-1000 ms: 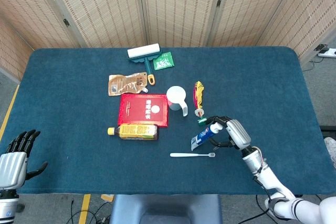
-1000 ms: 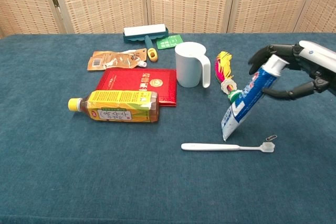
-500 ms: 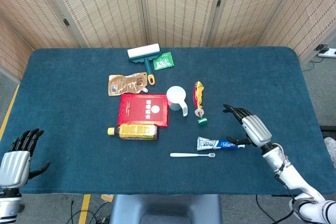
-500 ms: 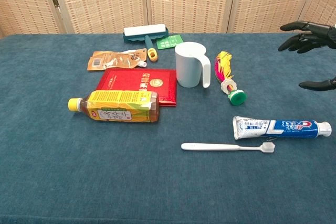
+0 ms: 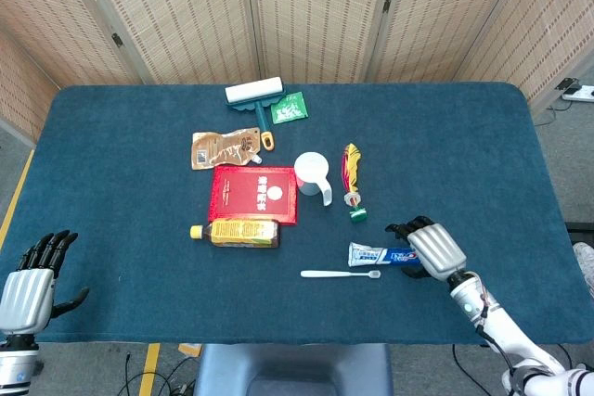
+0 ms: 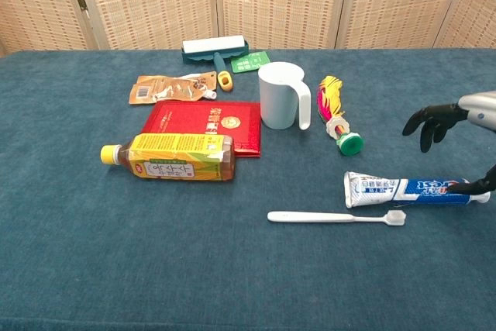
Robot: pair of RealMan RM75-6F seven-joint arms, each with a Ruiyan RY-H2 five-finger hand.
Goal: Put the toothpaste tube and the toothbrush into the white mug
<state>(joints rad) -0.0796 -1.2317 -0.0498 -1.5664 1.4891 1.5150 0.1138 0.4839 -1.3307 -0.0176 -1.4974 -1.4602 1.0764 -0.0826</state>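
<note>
Two task items lie flat on the worktop [image 6: 70, 269]: toothbrush [image 6: 336, 217] nearest, toothpaste tube [image 6: 411, 189] just behind. Right robot hand [image 6: 457, 133] arches released over the cap end, apparently preparing a grasp. Beyond stands the empty-looking white mug [image 6: 282, 96]; left robot hand [image 5: 31, 283] idles open.

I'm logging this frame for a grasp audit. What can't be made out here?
- Right hand: cut off by the chest view's right edge; its back covers the tube's cap end in the head view, so contact with the toothpaste tube is unclear.
- White mug: inside not visible in the chest view; too small in the head view.
- Left hand: partly cut off by the head view's edge; absent from the chest view.
</note>
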